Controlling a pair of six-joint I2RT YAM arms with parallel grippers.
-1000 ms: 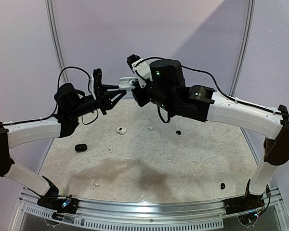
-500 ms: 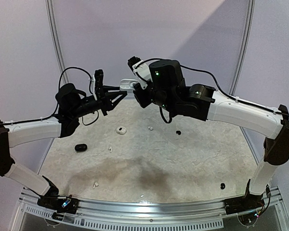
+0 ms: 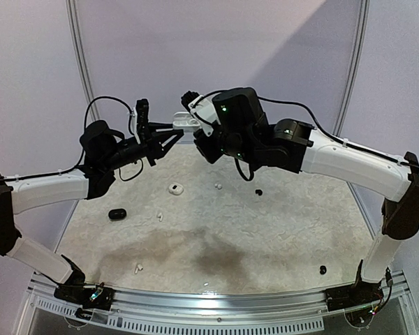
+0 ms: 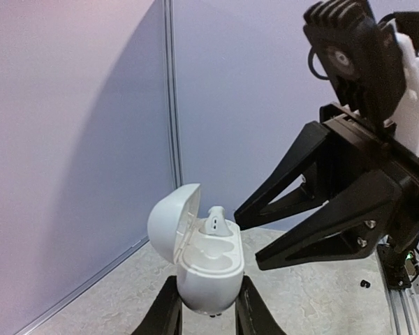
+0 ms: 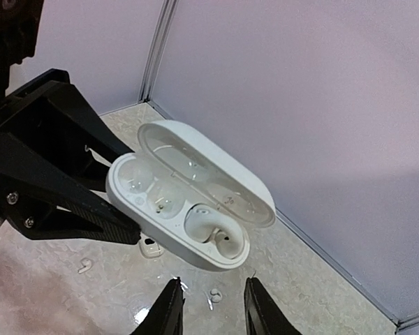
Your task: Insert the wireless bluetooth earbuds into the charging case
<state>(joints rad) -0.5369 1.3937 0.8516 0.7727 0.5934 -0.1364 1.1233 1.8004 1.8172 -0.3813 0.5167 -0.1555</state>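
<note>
The left pincer (image 4: 207,307) grips the open case (image 4: 204,269); one bud (image 4: 215,223) sits proud in it. The right pincer (image 5: 211,310), parted and empty, hangs just beside the case — a brush could unseat the bud.

A: Bright?
B: Fairly; soft, lilac-tinted, source not shown. Diagonal shade across the back wall (image 3: 195,42) in the top view.
A: Glare?
B: Wet-looking sheen on the table (image 5: 105,300) in the right wrist view; gloss inside the white case (image 5: 188,209).
A: Sharpness?
B: Crisp mid-frame, slightly soft overall; bowed wall posts (image 3: 79,49) at the top view's edges.
</note>
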